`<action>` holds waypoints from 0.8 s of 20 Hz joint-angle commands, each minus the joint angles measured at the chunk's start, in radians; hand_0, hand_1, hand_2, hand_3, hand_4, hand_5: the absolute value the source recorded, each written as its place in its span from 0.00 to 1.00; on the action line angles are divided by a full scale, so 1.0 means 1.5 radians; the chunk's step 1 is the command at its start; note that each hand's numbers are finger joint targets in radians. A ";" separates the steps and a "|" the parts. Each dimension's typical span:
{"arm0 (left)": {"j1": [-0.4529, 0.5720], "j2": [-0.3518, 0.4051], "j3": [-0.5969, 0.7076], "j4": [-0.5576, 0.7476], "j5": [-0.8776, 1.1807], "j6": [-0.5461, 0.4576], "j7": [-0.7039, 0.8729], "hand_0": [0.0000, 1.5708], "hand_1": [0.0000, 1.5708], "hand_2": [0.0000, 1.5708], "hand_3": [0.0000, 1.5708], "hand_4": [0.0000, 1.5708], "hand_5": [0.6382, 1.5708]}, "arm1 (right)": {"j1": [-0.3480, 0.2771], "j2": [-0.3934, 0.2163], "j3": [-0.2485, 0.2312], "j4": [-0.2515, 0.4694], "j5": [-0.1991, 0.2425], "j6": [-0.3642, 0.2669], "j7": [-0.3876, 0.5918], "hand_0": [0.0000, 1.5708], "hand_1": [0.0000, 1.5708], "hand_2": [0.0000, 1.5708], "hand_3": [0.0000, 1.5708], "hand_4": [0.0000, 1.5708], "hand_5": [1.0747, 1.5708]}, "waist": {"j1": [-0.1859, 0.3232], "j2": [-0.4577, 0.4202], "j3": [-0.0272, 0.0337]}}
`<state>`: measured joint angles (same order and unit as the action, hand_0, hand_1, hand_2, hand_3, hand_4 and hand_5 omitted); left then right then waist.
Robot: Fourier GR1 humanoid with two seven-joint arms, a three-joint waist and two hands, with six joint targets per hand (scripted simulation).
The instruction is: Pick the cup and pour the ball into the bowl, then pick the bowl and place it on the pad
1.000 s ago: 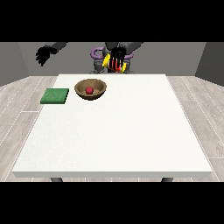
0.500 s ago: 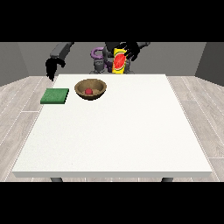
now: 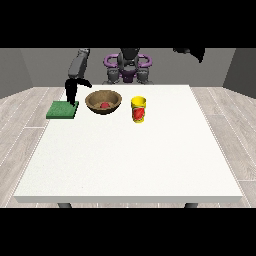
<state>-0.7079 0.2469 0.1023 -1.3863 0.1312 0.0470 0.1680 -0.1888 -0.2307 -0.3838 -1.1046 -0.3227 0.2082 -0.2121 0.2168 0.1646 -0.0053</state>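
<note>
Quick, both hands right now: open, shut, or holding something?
Hand at the view's left: holds nothing, hangs above the green square pad; fingers cannot be told.
Hand at the view's right: raised, holds nothing; fingers cannot be told.

Cup [image 3: 138, 109] now on table [image 3: 130, 160], released; hand at the view's right [image 3: 192, 52] up.

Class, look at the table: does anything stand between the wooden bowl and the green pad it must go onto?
Nothing lies on the table between the bowl and the pad. The hand at the view's left hangs over the pad's near-bowl edge. The cup stands on the bowl's other side.
</note>
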 commanded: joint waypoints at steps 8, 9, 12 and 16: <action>0.007 0.206 0.202 0.102 0.186 -0.220 -0.035 0.00 0.00 0.00 0.00 0.18 0.93 | -0.069 0.055 0.037 0.086 0.029 -0.034 -0.061 0.00 0.00 0.00 0.00 0.00 0.99 | -0.036 0.048 0.0037; 0.017 0.221 0.215 0.119 0.198 -0.244 -0.042 0.00 0.00 0.00 0.00 0.18 0.93 | -0.069 0.070 0.044 0.086 0.028 -0.034 -0.070 0.00 0.00 0.00 0.00 0.00 0.99 | -0.039 0.049 0.0036; 0.024 0.229 0.222 0.114 0.210 -0.244 -0.032 0.00 0.00 0.00 0.00 0.18 0.93 | -0.118 0.044 0.031 0.169 0.036 -0.033 -0.097 0.00 0.00 0.00 0.00 0.00 1.00 | -0.045 0.059 0.0039; -0.010 0.261 0.224 0.078 0.238 -0.232 0.040 0.00 0.00 0.00 0.00 0.17 0.93 | -0.150 0.026 0.024 0.258 0.044 -0.023 -0.128 0.00 0.00 0.00 0.00 0.00 1.00 | -0.033 0.054 0.0045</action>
<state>-0.6873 0.5940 0.4224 -1.2414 0.4446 -0.3015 0.1542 -0.3541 -0.1732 -0.3368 -0.8445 -0.2658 0.1709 -0.3702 0.1570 0.2367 -0.0037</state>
